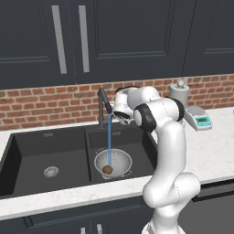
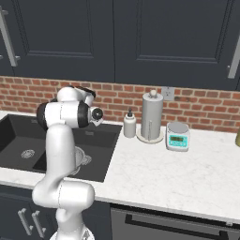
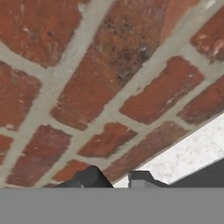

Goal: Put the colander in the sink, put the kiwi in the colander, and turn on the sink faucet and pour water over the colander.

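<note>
- Pulling your open, empty two-finger gripper [image 3: 111, 179] away carelessly could knock the slim dark faucet [image 1: 103, 106].
- The light-blue stream [image 1: 109, 139] would then miss the silvery perforated colander [image 1: 119, 161] and brown kiwi [image 1: 107, 169].

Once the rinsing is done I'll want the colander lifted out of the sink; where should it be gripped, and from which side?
Probably best the colander's rim, from straight above: it sits upright in the sink's right basin, rim facing up. Choose the right-hand rim, away from the water and the kiwi lying toward the near left.
</note>
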